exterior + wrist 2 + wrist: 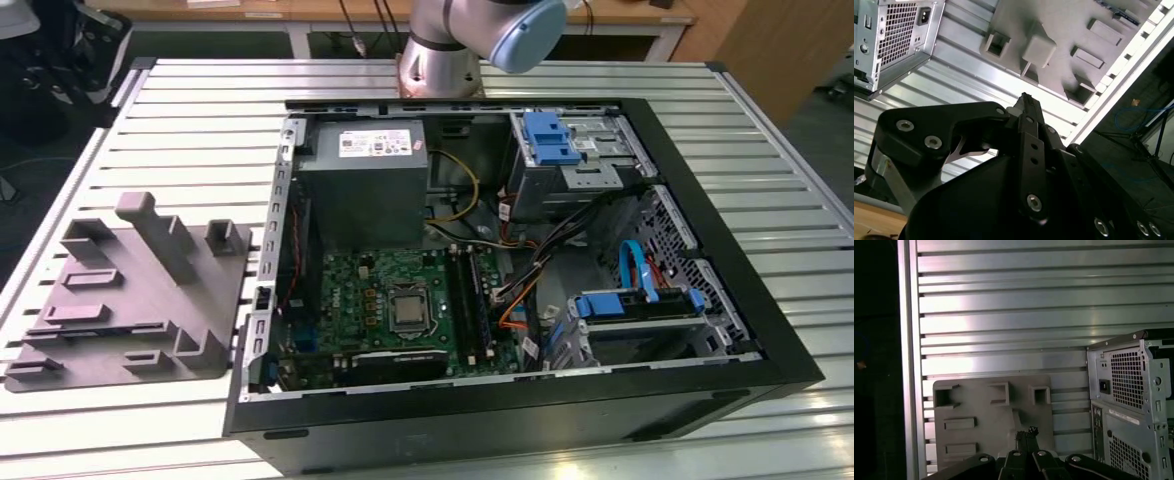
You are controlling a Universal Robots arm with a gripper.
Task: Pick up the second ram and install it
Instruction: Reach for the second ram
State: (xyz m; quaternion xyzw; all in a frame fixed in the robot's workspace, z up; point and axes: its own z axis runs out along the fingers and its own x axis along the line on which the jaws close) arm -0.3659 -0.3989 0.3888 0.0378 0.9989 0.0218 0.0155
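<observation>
In both wrist views my gripper [1024, 100] [1029, 432] is shut, its two black fingers pressed together with nothing visible between them. It hangs high above the slatted table, over the grey moulded holder tray [994, 420] [1054, 30] that lies beside the open computer case [721, 330]. The second ram is in view, a thin dark stick in the tray's long slot. Inside the case, the long black memory slots [465, 295] run beside the processor socket on the green motherboard [354, 290].
The grey power-supply box [363, 175] sits at the back of the case, and its vented rear shows in the first wrist view [1129, 385]. Blue drive brackets [550, 140] and cable bundles fill the case's exterior-view right. The arm's base [441, 60] stands behind the case.
</observation>
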